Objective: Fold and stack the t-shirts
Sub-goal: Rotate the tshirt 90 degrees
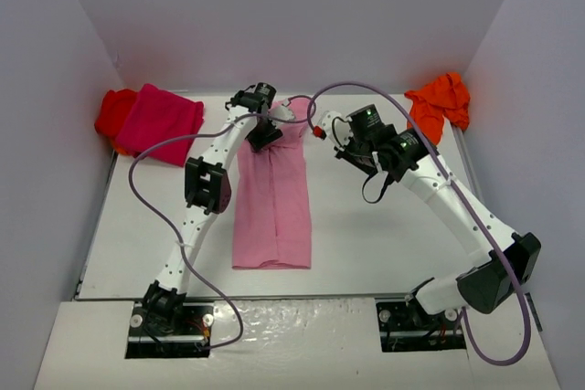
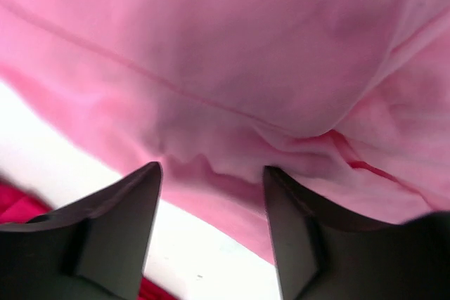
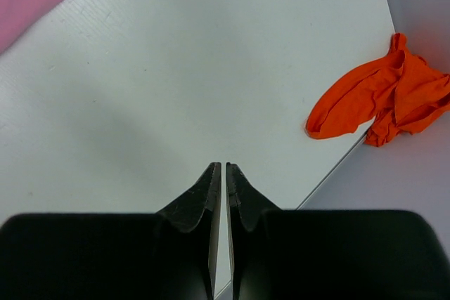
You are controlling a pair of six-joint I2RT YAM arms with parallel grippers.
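Light pink t-shirt (image 1: 272,207), left end effector (image 2: 211,172) over its far end, jaws apart, right end effector (image 3: 223,168) just beside, closed, empty.

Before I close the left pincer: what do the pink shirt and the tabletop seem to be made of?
The light pink t-shirt looks like soft, matte knit cloth: it wrinkles and shows a stitched seam. The table looks like hard white board with a faint linear grain, matte, perhaps laminate.
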